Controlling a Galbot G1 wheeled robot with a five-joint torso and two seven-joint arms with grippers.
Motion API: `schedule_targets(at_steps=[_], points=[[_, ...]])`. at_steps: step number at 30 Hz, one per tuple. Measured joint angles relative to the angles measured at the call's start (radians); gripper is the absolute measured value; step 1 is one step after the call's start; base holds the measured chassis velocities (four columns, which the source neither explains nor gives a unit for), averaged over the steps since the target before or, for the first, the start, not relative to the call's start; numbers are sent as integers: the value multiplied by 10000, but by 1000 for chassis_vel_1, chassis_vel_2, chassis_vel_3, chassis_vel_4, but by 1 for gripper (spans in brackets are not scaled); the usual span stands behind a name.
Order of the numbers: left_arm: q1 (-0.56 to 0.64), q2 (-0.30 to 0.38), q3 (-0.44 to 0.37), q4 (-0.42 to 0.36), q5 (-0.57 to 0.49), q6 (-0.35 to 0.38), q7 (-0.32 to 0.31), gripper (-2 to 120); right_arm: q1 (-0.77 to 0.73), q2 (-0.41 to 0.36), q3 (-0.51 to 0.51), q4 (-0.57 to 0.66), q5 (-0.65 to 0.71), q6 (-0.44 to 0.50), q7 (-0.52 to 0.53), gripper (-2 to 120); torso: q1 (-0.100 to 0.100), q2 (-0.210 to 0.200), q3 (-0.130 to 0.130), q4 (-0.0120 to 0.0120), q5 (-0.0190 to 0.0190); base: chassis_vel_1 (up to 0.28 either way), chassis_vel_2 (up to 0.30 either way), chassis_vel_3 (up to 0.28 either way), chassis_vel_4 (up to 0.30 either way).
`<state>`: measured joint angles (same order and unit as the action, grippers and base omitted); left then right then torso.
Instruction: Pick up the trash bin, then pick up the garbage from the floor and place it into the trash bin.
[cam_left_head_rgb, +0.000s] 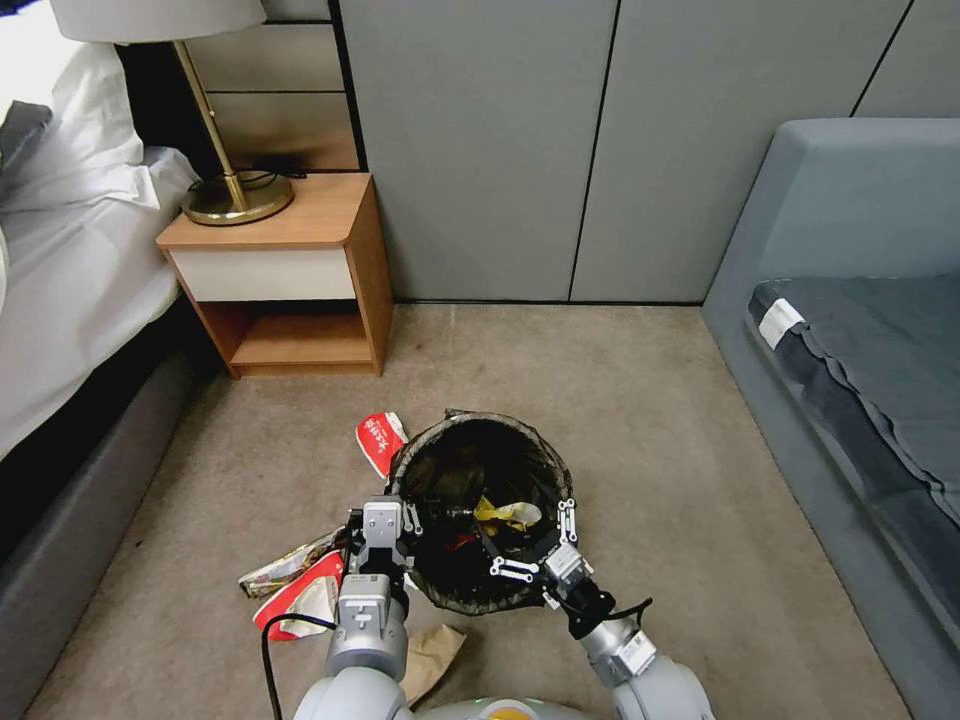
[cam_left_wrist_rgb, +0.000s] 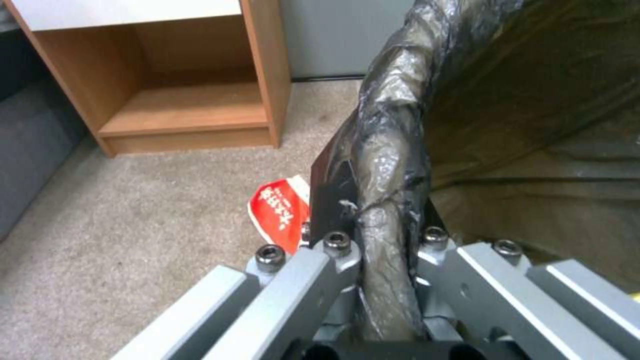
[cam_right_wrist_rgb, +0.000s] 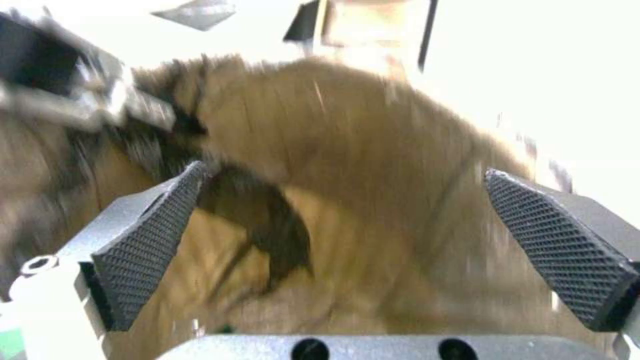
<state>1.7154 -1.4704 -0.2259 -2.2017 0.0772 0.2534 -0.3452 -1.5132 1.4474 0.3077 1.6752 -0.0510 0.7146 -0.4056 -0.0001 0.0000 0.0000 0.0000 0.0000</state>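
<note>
Here the left gripper (cam_left_head_rgb: 402, 520) clamps the trash bin (cam_left_head_rgb: 478, 452) rim while the right gripper (cam_left_head_rgb: 535, 545) gapes wide above; the one-sided hold risks tipping the yellow wrapper (cam_left_head_rgb: 508, 514) out.

White, unreadable characters on red wrapper (cam_left_wrist_rgb: 280, 210)

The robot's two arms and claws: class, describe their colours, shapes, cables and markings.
Both arms are rounded silver-grey metal. The left claw sits on a boxy grey block with a small label and a black cable looping beside it. The right claw has a black wrist collar, white perforated link bars, and black diamond-textured pads.
</note>
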Motion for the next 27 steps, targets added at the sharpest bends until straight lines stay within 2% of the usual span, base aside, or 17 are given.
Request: schedule_targets(at_steps=[9,11,12,15,16,20,27], points=[[-43,-18,-43,159,-1,0,2,0,-432,113,-206,1920,-451,240,499,100,0,0,0,0,-1,0,0,0,0],[-46,-23,-108,190,-7,-1,12,0,-452,248,2,2460,-712,193,1334,100,0,0,0,1,-1,0,0,0,0],[-46,-23,-108,190,-7,-1,12,0,-452,248,2,2460,-712,193,1334,100,0,0,0,1,-1,0,0,0,0],[-47,-27,-151,190,-35,-5,12,0,-535,455,514,2658,-1039,57,2862,100,0,0,0,1,0,0,0,0,0],[-47,-27,-151,190,-35,-5,12,0,-535,455,514,2658,-1039,57,2862,100,0,0,0,1,0,0,0,0,0],[-110,-19,-208,189,-112,-6,8,0,-866,643,1185,2429,-954,-176,4384,100,1,0,0,-2,1,0,0,0,0],[-170,-12,-226,219,-161,-3,3,0,-1245,734,1898,1987,-531,-234,4906,100,1,0,0,-1,0,0,0,0,0]])
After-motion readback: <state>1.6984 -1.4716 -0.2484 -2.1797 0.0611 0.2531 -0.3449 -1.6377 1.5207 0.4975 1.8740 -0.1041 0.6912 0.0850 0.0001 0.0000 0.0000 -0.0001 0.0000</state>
